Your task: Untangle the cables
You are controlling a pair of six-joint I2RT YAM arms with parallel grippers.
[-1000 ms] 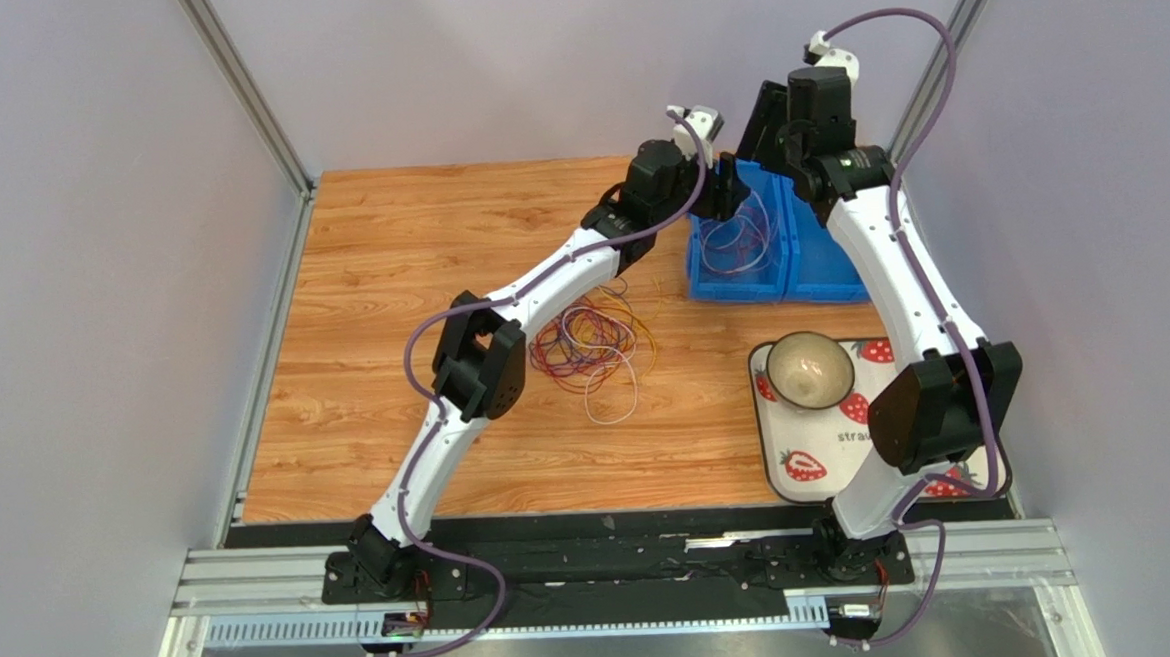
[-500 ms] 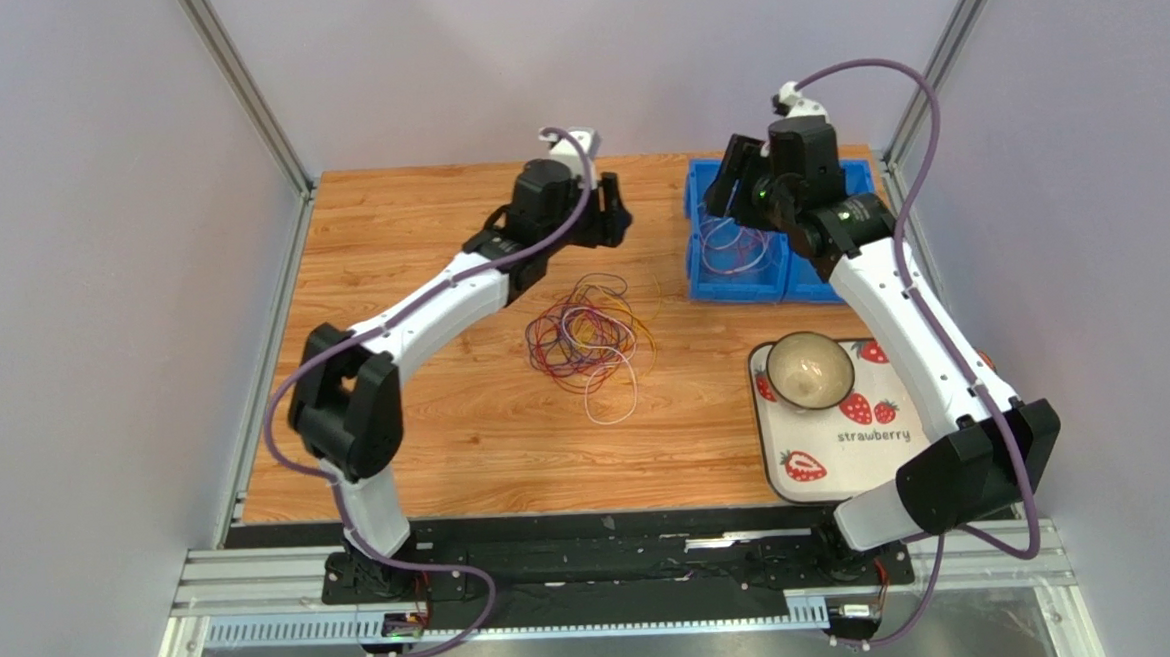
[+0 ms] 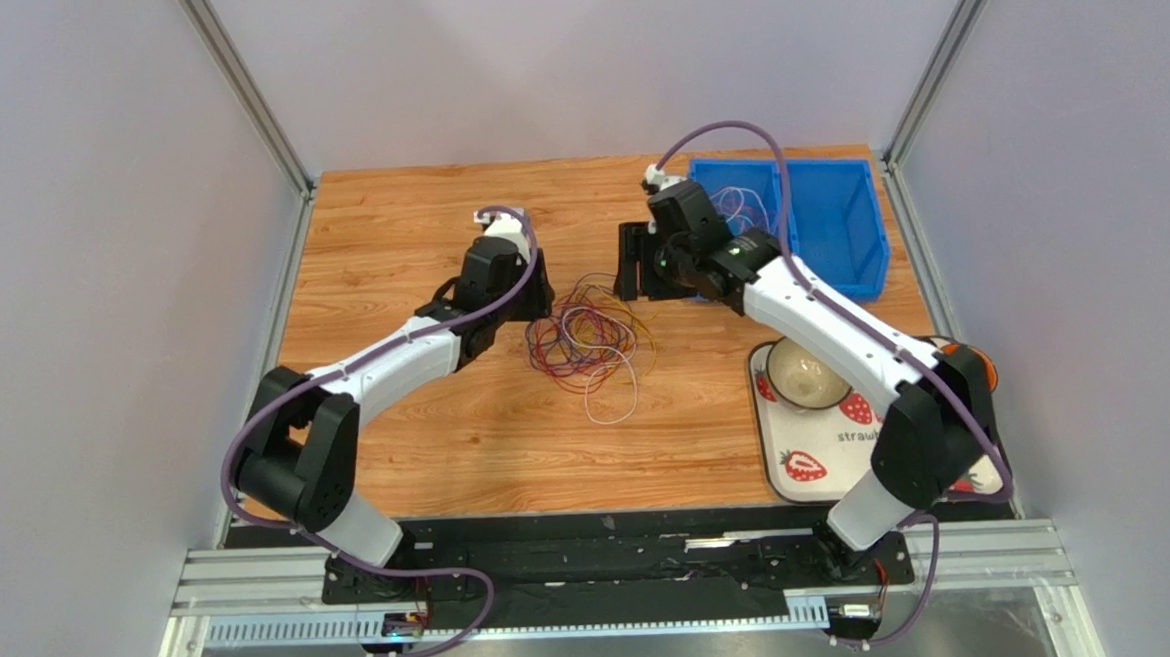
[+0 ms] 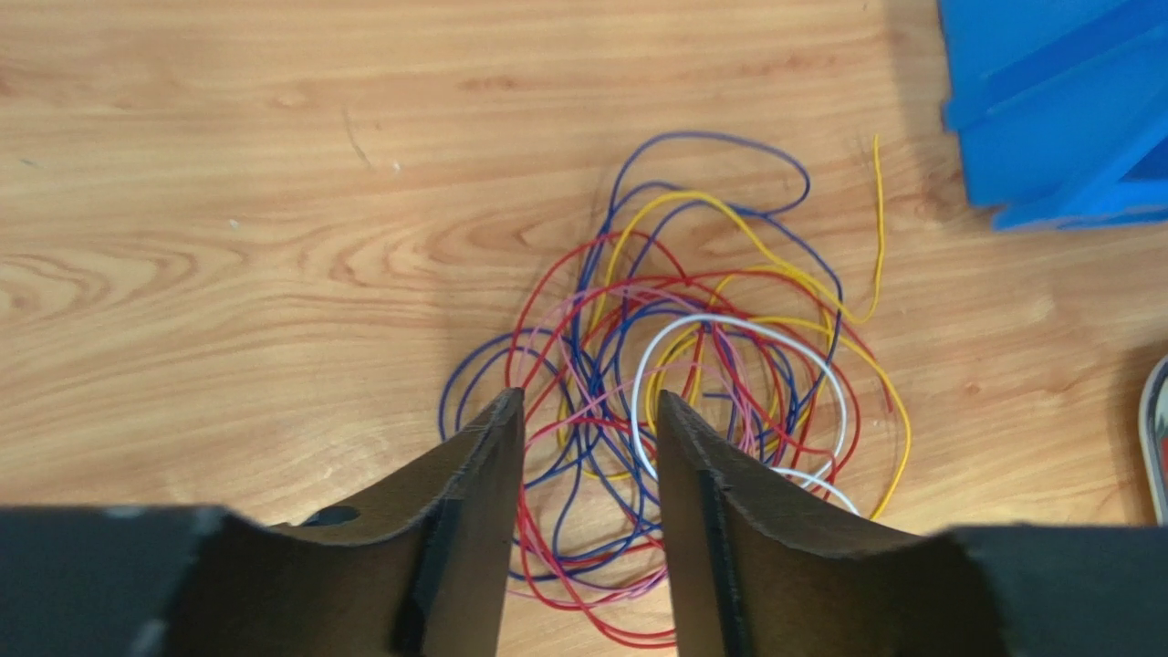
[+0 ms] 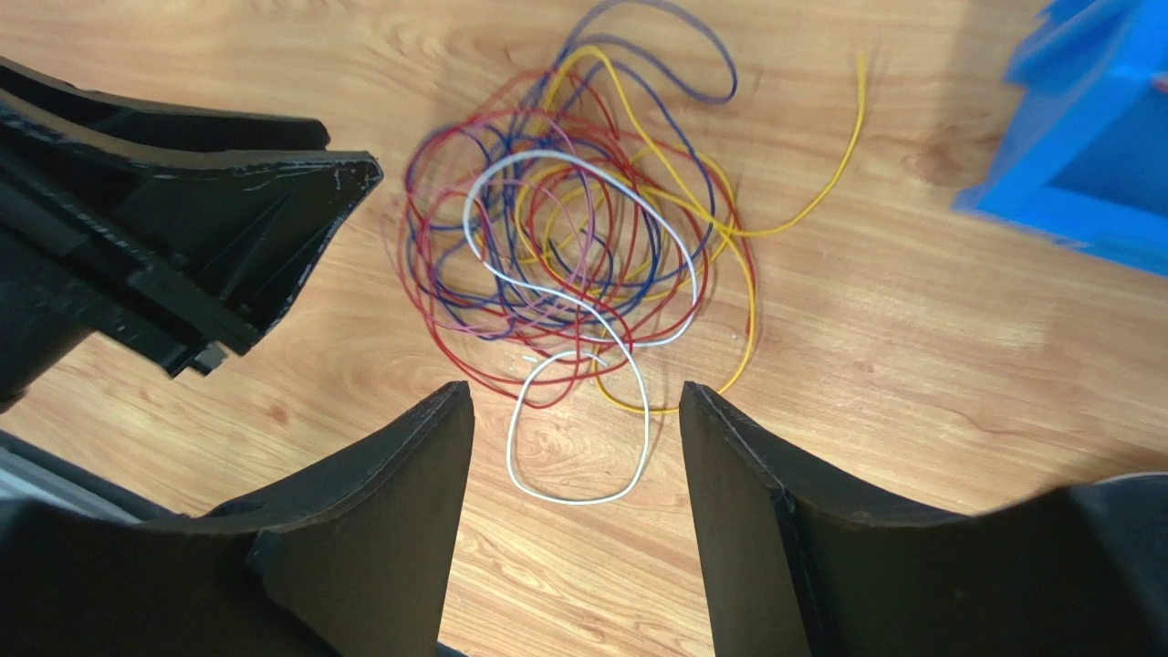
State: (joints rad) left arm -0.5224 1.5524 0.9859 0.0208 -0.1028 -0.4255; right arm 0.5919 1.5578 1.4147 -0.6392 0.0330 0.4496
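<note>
One heap of cables (image 3: pixel 589 341) | left jaws just left of it, narrowly apart — right jaws just right, wide.

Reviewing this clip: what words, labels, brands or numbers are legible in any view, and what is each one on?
"straw": small print on the strawberry-patterned tray; the rest of the word is hidden behind the right arm.
No other text can be read: none shows on the blue bin, the cables, the bowl or in either wrist view.
</note>
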